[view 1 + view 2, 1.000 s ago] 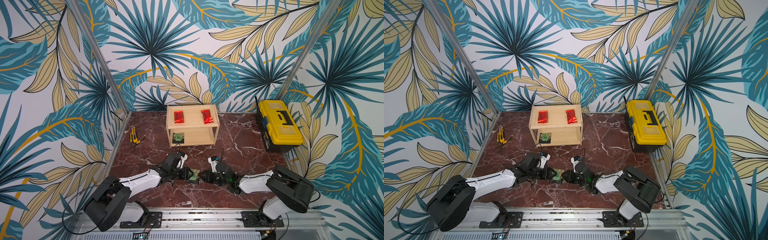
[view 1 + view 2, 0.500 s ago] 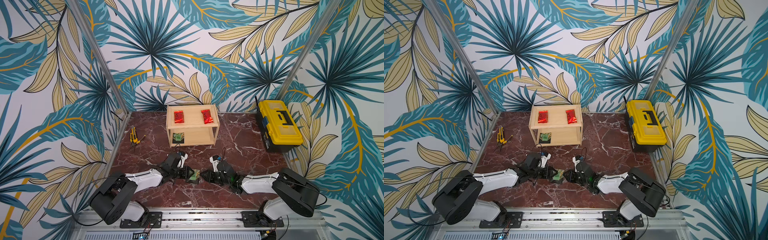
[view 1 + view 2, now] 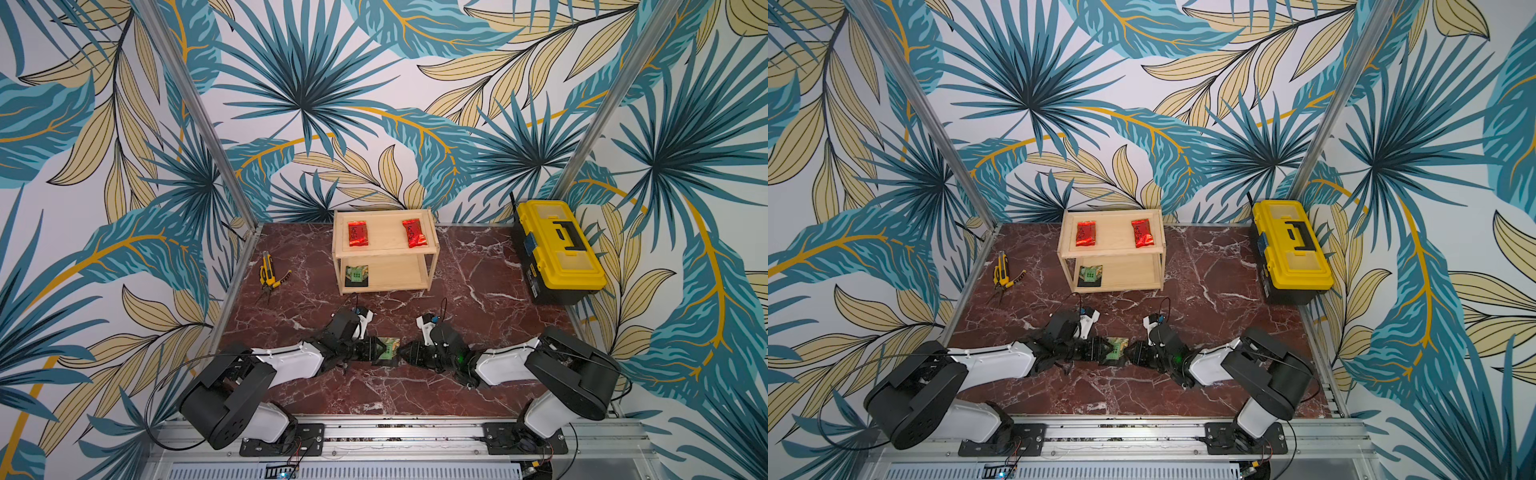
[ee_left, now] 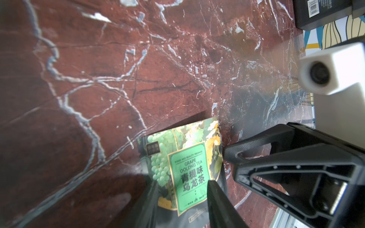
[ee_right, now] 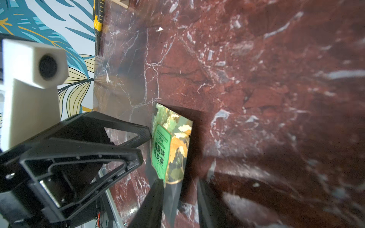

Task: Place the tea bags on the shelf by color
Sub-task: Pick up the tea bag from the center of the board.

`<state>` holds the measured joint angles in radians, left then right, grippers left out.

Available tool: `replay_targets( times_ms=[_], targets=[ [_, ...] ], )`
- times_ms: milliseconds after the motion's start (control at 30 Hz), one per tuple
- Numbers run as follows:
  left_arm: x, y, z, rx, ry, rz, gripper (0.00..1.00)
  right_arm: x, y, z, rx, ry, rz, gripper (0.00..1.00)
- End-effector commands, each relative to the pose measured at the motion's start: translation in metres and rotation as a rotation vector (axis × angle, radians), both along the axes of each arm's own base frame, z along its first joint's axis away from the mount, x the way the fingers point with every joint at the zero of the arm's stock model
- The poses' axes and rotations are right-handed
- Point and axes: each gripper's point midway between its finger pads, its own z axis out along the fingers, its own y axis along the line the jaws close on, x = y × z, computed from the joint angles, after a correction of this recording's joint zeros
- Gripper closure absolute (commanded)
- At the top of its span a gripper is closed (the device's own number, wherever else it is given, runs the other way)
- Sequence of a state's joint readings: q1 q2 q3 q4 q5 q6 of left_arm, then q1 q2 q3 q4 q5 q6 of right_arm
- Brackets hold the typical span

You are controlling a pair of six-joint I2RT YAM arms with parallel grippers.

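A green tea bag (image 3: 386, 351) (image 3: 1115, 349) lies on the marble table between my two grippers. My left gripper (image 3: 376, 351) (image 4: 179, 189) is open over its dark lower end, below the green label (image 4: 185, 167). My right gripper (image 3: 401, 353) (image 5: 179, 183) straddles the bag's side edge (image 5: 169, 146) with a gap to one finger. The pale wood shelf (image 3: 386, 251) (image 3: 1113, 251) stands at the back. Two red tea bags (image 3: 357, 233) (image 3: 414, 232) lie on its top tier. Another green tea bag (image 3: 356, 274) (image 3: 1091, 274) lies on the lower tier.
A yellow-and-black toolbox (image 3: 557, 245) (image 3: 1291, 245) stands at the back right by the wall. Yellow-handled pliers (image 3: 268, 276) (image 3: 1003, 274) lie at the back left near the table's edge. Patterned walls close in three sides.
The left arm's base links have shifted slightly. Both grippers stay together at the green tea bag, which has hardly moved.
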<state>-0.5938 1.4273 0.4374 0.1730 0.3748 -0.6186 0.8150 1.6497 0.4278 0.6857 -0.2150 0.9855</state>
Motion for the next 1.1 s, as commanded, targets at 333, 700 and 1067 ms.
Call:
replay_targets(
  times_ms=[333,700,1067],
  targets=[
    [-0.009,0.013,-0.006,0.011,0.026,0.037,0.56,0.02,0.013,-0.004,0.155,0.065,-0.042,0.84],
    [0.021,0.019,0.097,-0.296,-0.038,0.083,0.23,0.021,0.015,0.039,0.216,-0.059,0.071,1.0],
    [0.022,0.004,0.161,-0.598,-0.073,-0.056,0.09,0.009,0.027,0.124,0.391,-0.197,0.226,1.0]
  ],
)
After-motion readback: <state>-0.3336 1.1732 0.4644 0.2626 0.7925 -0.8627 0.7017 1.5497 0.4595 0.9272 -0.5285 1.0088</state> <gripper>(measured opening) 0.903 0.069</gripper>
